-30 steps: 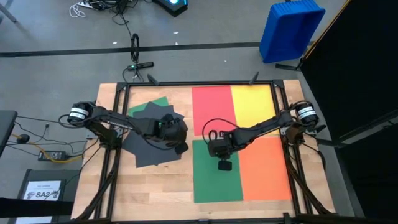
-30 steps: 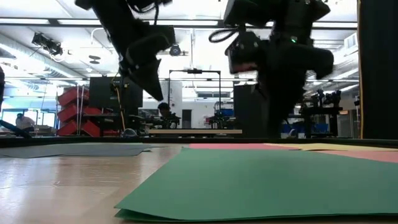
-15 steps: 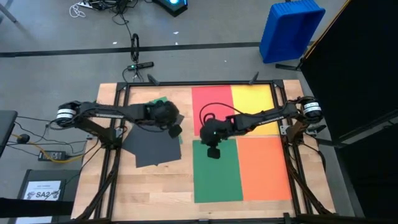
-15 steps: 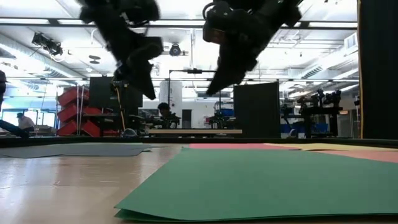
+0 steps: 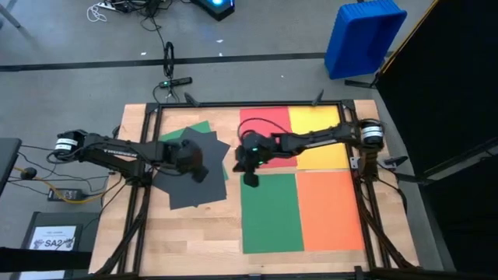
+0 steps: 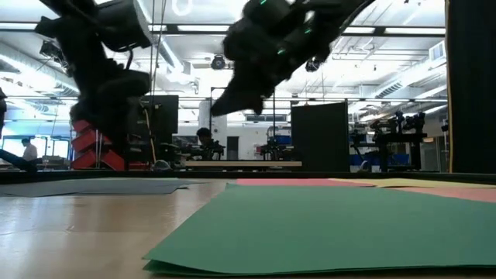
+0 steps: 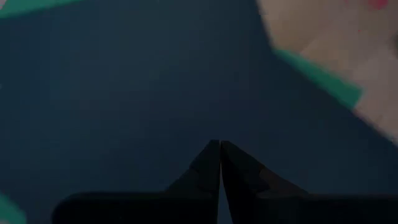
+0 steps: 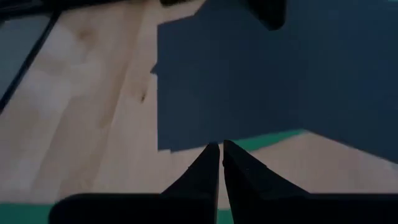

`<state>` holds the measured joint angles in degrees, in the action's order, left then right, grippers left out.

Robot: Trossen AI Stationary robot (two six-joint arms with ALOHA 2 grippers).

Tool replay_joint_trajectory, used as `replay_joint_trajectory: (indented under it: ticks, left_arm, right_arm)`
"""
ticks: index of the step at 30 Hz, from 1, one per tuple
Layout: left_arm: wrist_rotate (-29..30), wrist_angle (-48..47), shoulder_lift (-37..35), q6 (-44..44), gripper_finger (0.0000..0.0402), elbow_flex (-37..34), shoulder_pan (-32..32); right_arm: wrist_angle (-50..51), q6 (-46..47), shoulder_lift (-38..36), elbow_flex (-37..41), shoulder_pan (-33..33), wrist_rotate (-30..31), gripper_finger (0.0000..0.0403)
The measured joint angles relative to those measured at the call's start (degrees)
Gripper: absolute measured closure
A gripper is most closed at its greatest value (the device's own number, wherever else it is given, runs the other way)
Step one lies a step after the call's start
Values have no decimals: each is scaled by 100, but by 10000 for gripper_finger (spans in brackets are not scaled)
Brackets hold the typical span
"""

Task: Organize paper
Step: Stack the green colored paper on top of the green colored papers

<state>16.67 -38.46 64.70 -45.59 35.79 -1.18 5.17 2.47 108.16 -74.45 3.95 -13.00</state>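
Note:
A loose pile of dark grey paper [image 5: 189, 177] lies on the left half of the table, over a green sheet [image 5: 200, 127]. On the right half, red [image 5: 263, 127], yellow [image 5: 317, 132], green [image 5: 271, 214] and orange [image 5: 331, 210] sheets lie flat, edge to edge. My left gripper [image 5: 198, 169] hangs shut above the dark pile [image 7: 124, 93], holding nothing. My right gripper [image 5: 250, 177] is shut and empty above the bare wood between the dark pile [image 8: 261, 74] and the near green sheet. In the low view both arms are above the table, the right [image 6: 256, 62] and the left [image 6: 108, 77].
A black rail frame [image 5: 148, 179] runs around the table. Bare wood [image 5: 183, 233] shows at the near left. On the floor are a blue bin [image 5: 364, 35] at the far right and a small white printed sheet [image 5: 58, 237] at the near left.
My left gripper has drawn back toward the table's left edge over the dark pile, sinking a little and rolling. My right gripper has moved from over the near green sheet toward the left and far edges, rising and tipping closer to level. Both stayed shut; the sheets have not moved.

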Motion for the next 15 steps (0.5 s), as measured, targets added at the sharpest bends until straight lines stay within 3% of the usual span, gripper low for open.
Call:
replay_joint_trajectory:
  ticks: [8, 15]
  left_arm:
    - [-379, -253, 198, -396, 402, -39, 154]
    - [-685, 98, 807, -571, 402, -41, 500]
  right_arm:
    - [1085, -301, 1289, -1375, 56, -23, 403]
    - [1586, -495, 1489, -1975, 236, 380, 403]
